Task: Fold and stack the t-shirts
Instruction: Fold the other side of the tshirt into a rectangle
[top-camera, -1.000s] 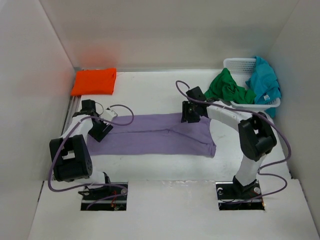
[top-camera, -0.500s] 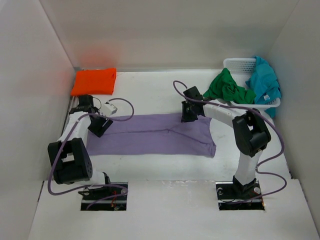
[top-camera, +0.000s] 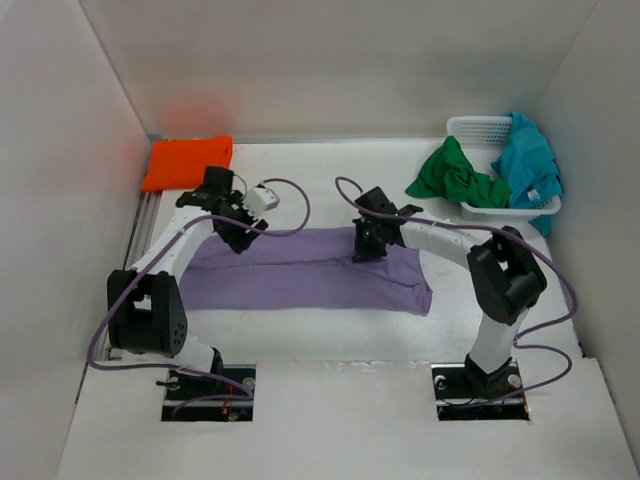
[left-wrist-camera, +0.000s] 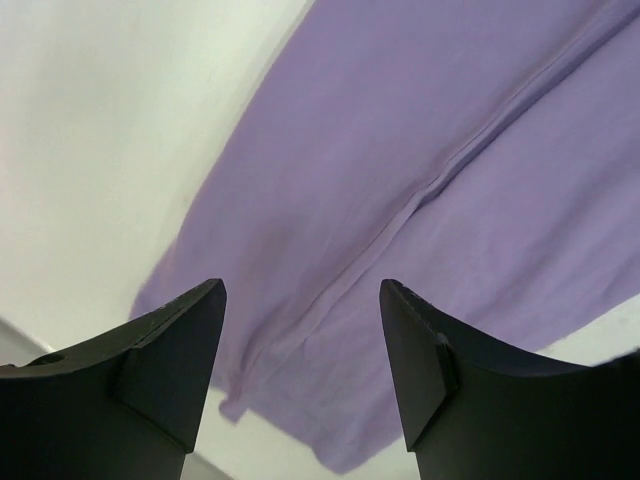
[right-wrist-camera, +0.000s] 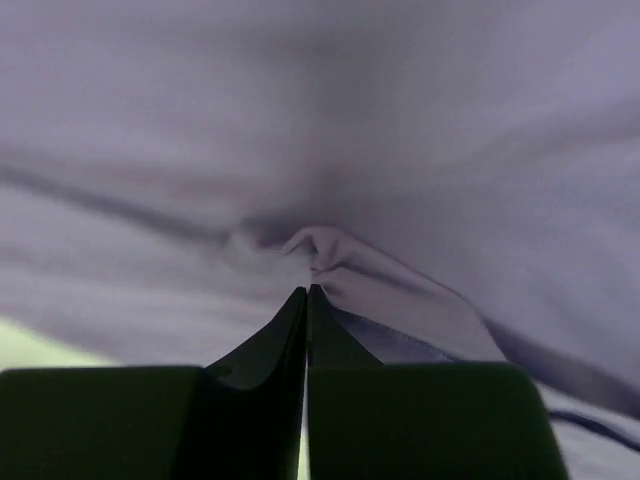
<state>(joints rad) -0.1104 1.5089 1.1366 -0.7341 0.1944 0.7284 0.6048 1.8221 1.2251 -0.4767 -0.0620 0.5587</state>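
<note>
From the overhead camera I get the whole layout. The lavender t-shirt (top-camera: 310, 272) is spread in a long band across the table (top-camera: 330, 190). The orange t-shirt (top-camera: 188, 163) lies folded in the far left corner. The green t-shirt (top-camera: 455, 177) and teal t-shirt (top-camera: 528, 165) are heaped in and over the white basket (top-camera: 470, 127) at the far right. That view is too coarse for the jaws, so I read those off the wrist cameras.

On the right wrist camera, the right gripper (right-wrist-camera: 307, 292) has its jaws pressed together with no gap. A small pucker of lavender cloth is bunched at their tips, pinched between them, and cloth fills everything beyond.

On the left wrist camera, the left gripper (left-wrist-camera: 300, 300) has its jaws wide apart and holds nothing. A seam of the lavender shirt runs diagonally through the gap, and the shirt's edge and bare table lie to the jaws' left. I cannot tell whether the tips touch the cloth.
</note>
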